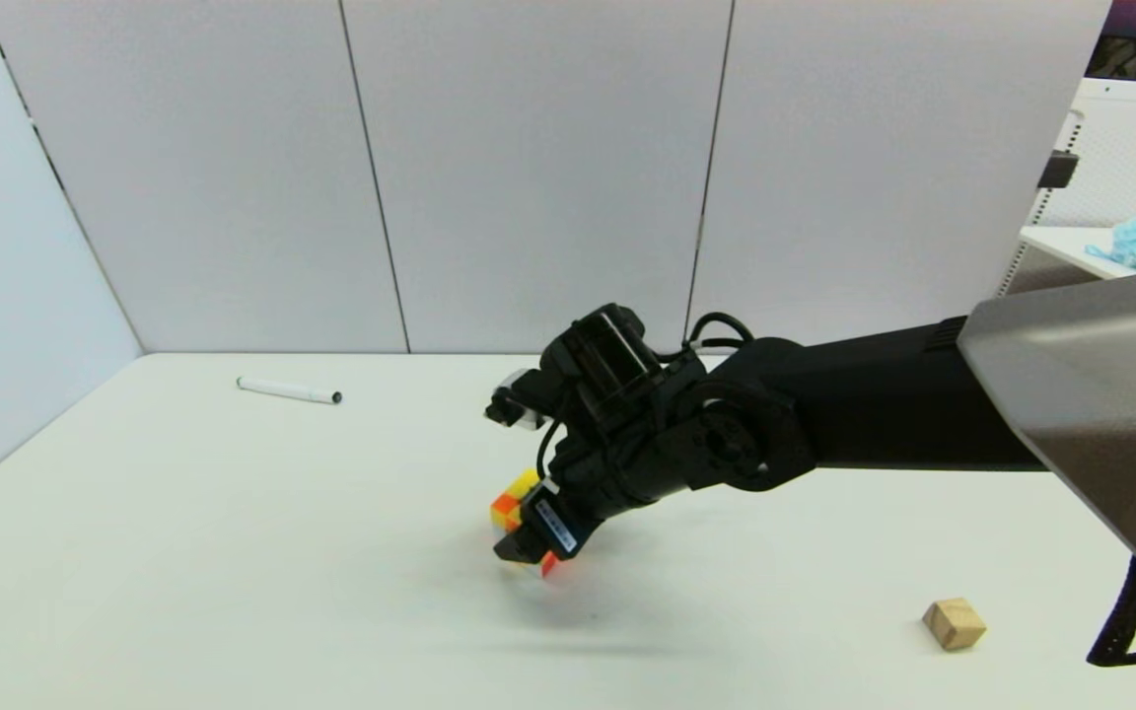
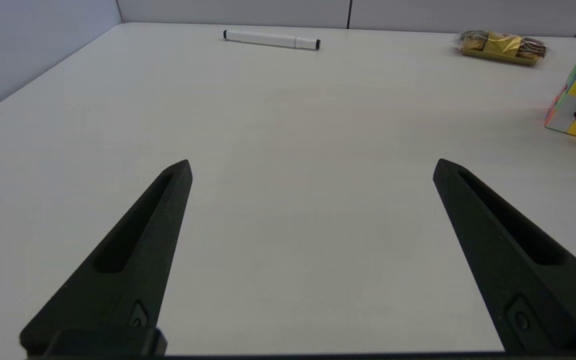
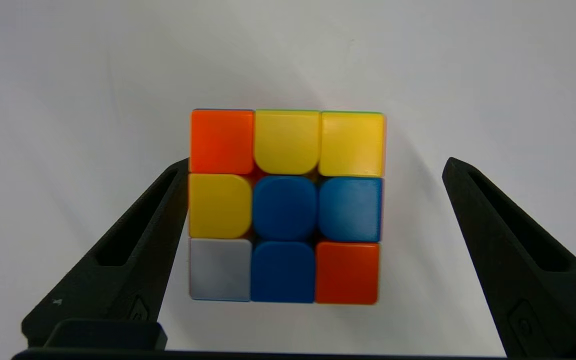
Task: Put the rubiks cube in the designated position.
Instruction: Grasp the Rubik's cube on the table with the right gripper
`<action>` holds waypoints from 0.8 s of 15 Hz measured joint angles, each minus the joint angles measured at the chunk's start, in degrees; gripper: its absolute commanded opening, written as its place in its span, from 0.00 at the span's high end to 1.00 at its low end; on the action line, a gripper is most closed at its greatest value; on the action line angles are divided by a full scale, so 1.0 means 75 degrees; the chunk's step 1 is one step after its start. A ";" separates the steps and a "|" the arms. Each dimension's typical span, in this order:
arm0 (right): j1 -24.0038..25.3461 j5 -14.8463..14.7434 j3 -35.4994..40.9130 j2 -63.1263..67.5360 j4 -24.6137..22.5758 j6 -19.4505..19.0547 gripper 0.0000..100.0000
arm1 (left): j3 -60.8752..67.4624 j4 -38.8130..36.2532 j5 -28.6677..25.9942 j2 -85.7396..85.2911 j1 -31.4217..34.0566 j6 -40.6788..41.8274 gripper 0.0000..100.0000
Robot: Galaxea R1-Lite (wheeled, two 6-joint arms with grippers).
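The rubiks cube rests on the white table, near its middle. Its upper face shows orange, yellow, blue, red and white squares. My right gripper reaches down over it, open, with the cube between its fingers. One finger lies right at the cube's side and the other finger stands well apart from it. In the left wrist view the cube sits at the far right with a black fingertip across it. My left gripper hovers low over bare table, open and holding nothing.
A white marker lies at the back left. A small plain wooden cube sits at the front right. A gold-wrapped snack packet lies near the back wall. Grey partition walls close the back and left sides.
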 measured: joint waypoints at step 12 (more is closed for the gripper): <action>0.0070 0.0033 0.0023 0.0229 -0.0010 0.0632 1.00 | 0.0000 -0.0005 -0.0003 0.0000 0.0000 0.0000 0.00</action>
